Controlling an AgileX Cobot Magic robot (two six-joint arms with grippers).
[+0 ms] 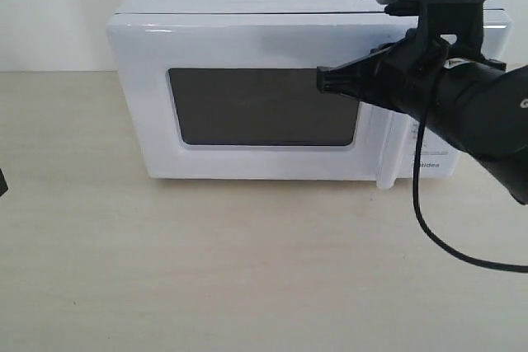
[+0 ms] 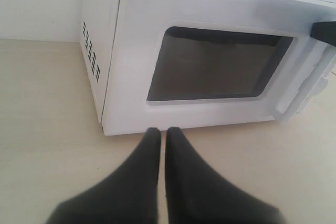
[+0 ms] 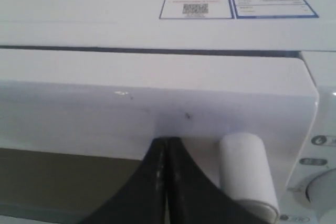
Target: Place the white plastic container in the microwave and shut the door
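Exterior view: microwave (image 1: 247, 30) on pale wood-grain bench (image 1: 206, 269), door (image 1: 148, 121) shut.
Plain white wall (image 1: 49, 6) behind. Right claw (image 1: 323, 80), pressed together, tips against the door face just beside the handle (image 1: 384, 150). Left claw (image 2: 163, 130), likewise pressed together, is held high over the bench at the far left, away from the door. White plastic container not discernible through the dark window (image 1: 264, 109).
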